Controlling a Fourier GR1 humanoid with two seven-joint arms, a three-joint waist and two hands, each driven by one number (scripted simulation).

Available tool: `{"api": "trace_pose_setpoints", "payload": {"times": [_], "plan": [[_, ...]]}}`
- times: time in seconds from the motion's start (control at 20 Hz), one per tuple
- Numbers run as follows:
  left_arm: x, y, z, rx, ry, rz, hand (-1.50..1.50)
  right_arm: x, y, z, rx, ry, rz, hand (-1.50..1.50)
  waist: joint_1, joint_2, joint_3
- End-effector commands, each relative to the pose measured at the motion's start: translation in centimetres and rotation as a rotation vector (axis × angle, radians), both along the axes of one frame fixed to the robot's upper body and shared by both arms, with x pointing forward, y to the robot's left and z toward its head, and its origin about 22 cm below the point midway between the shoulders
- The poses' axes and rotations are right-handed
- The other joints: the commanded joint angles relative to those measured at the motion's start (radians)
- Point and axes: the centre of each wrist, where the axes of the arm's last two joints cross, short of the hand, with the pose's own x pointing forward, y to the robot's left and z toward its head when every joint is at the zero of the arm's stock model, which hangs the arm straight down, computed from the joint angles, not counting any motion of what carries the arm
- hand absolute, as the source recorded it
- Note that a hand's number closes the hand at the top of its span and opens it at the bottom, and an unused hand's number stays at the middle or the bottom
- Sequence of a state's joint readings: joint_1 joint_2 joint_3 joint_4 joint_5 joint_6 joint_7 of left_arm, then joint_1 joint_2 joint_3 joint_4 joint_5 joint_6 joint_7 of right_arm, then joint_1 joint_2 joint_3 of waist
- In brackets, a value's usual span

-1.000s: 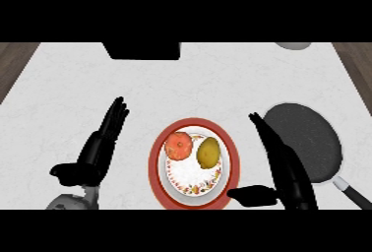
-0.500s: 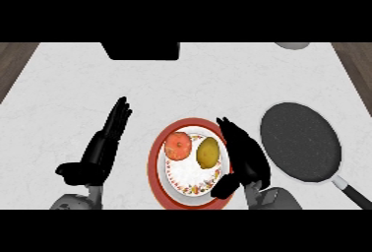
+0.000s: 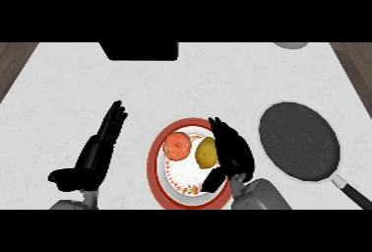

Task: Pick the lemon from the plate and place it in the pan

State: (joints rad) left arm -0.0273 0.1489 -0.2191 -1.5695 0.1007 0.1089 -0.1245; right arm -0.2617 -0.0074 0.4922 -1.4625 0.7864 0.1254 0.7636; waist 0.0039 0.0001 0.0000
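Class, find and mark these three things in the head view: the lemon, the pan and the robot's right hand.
lemon (image 3: 206, 152), head view, on its visible yellow-green middle.
pan (image 3: 299, 140), head view, on its bare dark cooking surface.
right hand (image 3: 231, 147), head view, on the back of the hand beside the lemon.

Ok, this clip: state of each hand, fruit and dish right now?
Right hand: open, over the plate's right side, beside the lemon.
Left hand: open, resting left of the plate.
Lemon: on the plate.
Orange fruit: on the plate.
Plate: holds both fruits.
Pan: empty.
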Motion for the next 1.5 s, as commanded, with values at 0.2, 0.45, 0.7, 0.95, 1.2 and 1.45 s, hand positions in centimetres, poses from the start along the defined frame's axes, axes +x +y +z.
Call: {"api": "trace_pose_setpoints", "payload": {"times": [0.2, 0.45, 0.7, 0.95, 1.2, 1.45], "plan": [[-1.7, 0.1, 0.2, 0.004, 0.016, 0.015, 0.00, 0.2, -0.3, -0.8, 0.036, 0.001, -0.034, -1.50, 0.000, -0.001, 0.000], [2.3, -0.3, -0.5, -0.010, -0.016, 0.001, 0.00, 0.2, 0.6, -2.2, 0.040, -0.026, -0.044, -1.50, -0.003, 0.000, 0.000], [-0.7, 1.5, 0.3, 0.011, -0.002, 0.001, 0.00, 1.7, -0.3, -3.3, 0.007, 0.030, -0.057, -1.50, 0.001, 0.000, 0.000], [0.0, -2.0, 0.1, 0.001, -0.013, -0.001, 0.00, 1.2, 0.2, -8.0, -0.009, 0.134, 0.035, 1.50, 0.007, 0.002, 0.000], [1.5, -1.9, 1.6, -0.020, 0.002, 0.014, 0.00, 2.7, -0.9, -7.7, -0.101, 0.072, 0.095, 1.50, 0.000, 0.001, 0.000], [-1.6, -1.3, -1.8, -0.006, -0.011, 0.006, 0.00, 2.9, -0.3, -7.7, -0.113, 0.032, 0.092, 1.50, 0.002, 0.000, 0.000]]}}
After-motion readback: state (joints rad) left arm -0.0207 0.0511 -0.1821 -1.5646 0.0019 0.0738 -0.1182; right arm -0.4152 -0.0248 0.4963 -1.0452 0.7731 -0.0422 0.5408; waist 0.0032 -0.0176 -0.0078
